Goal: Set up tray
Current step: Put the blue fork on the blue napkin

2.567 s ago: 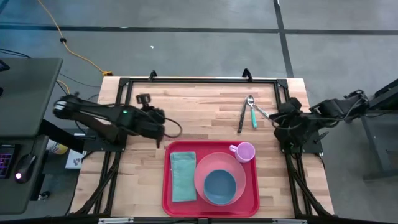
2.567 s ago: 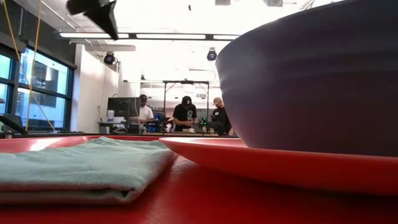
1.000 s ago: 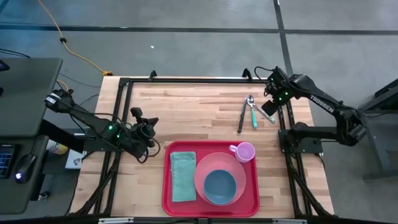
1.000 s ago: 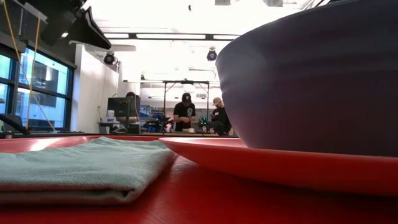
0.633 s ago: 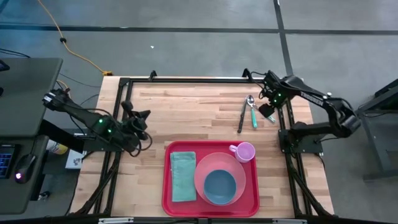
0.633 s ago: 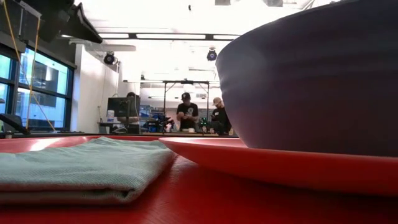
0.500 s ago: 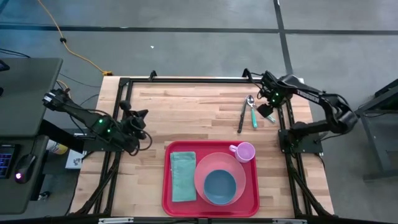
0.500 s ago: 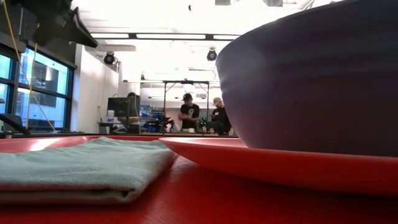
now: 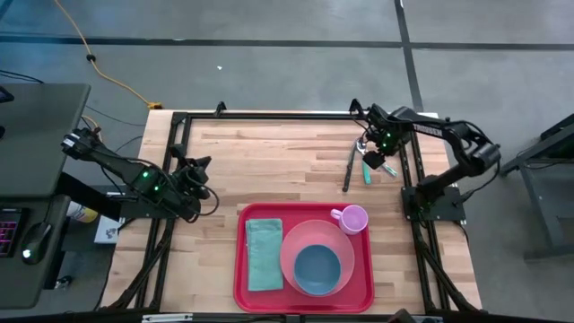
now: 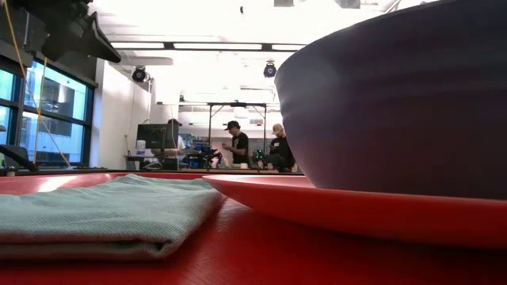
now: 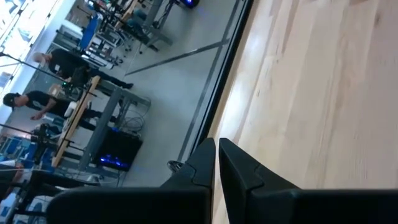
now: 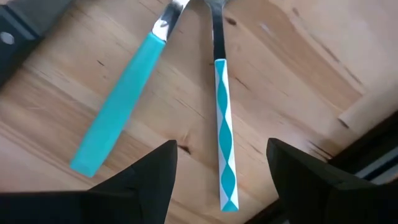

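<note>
The red tray [image 9: 303, 289] lies at the table's near middle. On it lie a folded teal cloth [image 9: 264, 254] and a pink plate [image 9: 345, 247] that holds a blue bowl [image 9: 317, 268]; a pink cup [image 9: 353, 218] stands in the tray's far right corner. At the far right of the table my right gripper [image 12: 221, 163] hangs open over the cutlery. Its fingers stand on either side of a teal-and-white striped handle [image 12: 224, 143], apart from it. A solid teal handle [image 12: 121, 102] lies beside that one. My left gripper [image 11: 216, 151] is shut over bare wood near the left edge.
A black-handled knife [image 9: 348, 168] lies left of the two teal utensils. The table's metal frame [image 9: 269, 117] runs along the far edge and both sides. People stand at benches far behind the table [image 10: 234, 146]. Bare wood [image 9: 269, 161] lies between the arms.
My right gripper has gone a little toward the table's left edge, from beside the cutlery to over it. My left gripper has drawn back toward the table's left edge, away from the tray. Nothing on the tray has moved.
</note>
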